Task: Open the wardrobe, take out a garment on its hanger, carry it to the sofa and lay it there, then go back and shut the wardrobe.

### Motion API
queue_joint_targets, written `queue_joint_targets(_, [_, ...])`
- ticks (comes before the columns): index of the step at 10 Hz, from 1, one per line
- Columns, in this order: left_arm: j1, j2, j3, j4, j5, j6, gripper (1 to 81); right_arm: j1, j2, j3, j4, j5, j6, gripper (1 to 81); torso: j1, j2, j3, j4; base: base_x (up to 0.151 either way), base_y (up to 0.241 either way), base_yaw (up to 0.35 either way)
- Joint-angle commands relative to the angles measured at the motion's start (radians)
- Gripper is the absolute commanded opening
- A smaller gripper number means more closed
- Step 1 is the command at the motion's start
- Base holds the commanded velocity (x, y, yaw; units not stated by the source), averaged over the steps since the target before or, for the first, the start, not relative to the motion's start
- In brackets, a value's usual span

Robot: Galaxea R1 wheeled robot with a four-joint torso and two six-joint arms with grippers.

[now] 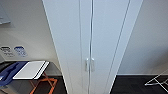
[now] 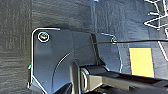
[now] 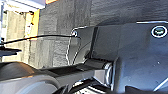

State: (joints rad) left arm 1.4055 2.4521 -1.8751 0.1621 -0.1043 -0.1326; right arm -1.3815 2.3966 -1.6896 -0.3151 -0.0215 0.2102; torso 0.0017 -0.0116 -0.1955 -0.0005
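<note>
The wardrobe (image 1: 91, 37) stands directly ahead with both doors closed, its paired handles (image 1: 89, 64) side by side at the seam. Whether either arm's fingers are apart cannot be told.

- I am looking at the wardrobe (image 1: 92, 37). It is tall and white, and both doors are shut.
- Its two small handles (image 1: 89, 64) sit side by side.
- Left of the wardrobe is a white board (image 1: 31, 69) on orange legs (image 1: 43, 83).
- Right of the wardrobe lies a thin white rack (image 1: 158, 81) on the dark floor (image 1: 130, 85).
</note>
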Motion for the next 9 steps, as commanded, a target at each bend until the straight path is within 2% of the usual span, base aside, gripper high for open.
queue_joint_targets(1, [-0.11, -0.137, 0.162, 0.016, 0.051, 0.004, 81.1, 0.153, -0.126, 0.185, -0.007, -0.046, -0.002, 81.1, 0.0, 0.0, 0.0, 0.0, 0.0, 0.0, 0.0])
queue_joint_targets(3, [-0.134, -0.185, 0.217, 0.022, 0.046, 0.01, 81.1, 0.212, -0.152, 0.229, -0.013, -0.055, -0.008, 81.1, 0.0, 0.0, 0.0, 0.0, 0.0, 0.0, 0.0])
queue_joint_targets(4, [-0.145, -0.201, 0.233, 0.063, 0.037, 0.01, 81.1, 0.238, -0.184, 0.286, -0.019, -0.054, -0.008, 81.1, 0.0, 0.0, 0.0, 0.0, 0.0, 0.0, 0.0])
queue_joint_targets(7, [-0.202, -0.29, 0.336, 0.167, -0.05, 0.008, 81.1, 0.342, -0.254, 0.415, -0.076, -0.057, -0.008, 81.1, 0.0, 0.0, -0.001, 0.0, 0.0, 0.0, 0.0])
queue_joint_targets(9, [-0.265, -0.344, 0.398, 0.197, -0.06, 0.008, 81.1, 0.409, -0.278, 0.444, -0.075, -0.058, -0.006, 81.1, 0.0, 0.0, -0.001, 0.0, 0.0, 0.0, 0.0])
